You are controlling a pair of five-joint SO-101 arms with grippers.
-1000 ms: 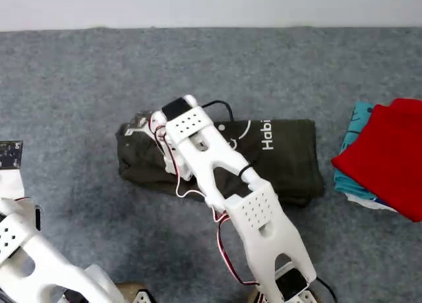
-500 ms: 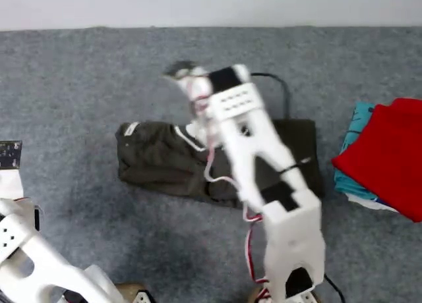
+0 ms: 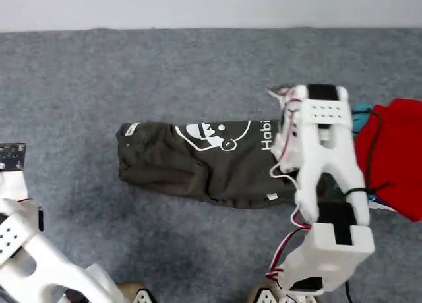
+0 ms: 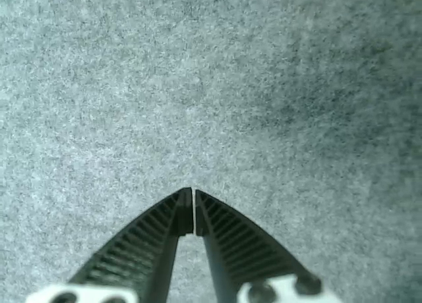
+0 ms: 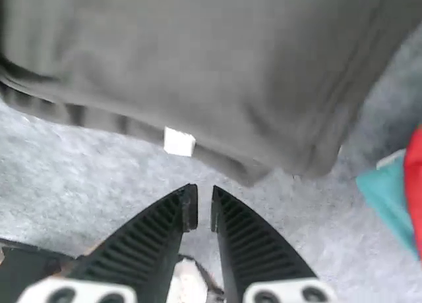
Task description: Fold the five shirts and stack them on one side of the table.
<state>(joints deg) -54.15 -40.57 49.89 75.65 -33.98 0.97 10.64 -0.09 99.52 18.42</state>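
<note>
My right claw [image 5: 200,207] hangs just above the grey desk [image 3: 99,72], its fingers barely apart and holding nothing. The folded dark olive shirt [image 5: 198,66] lies just ahead of the fingertips, not touching them, with a small white tag [image 5: 178,141] at its near edge. From above, the shirt stretches across the middle of the desk, its white print showing. A red shirt [image 3: 395,155] sits on a teal shirt [image 3: 359,115] at the right edge, just beside my right arm. My left claw [image 4: 193,211] is closed tip to tip over bare desk, empty. A second ago my right arm lay across the shirt's left end; it has since swung over to the right end.
</note>
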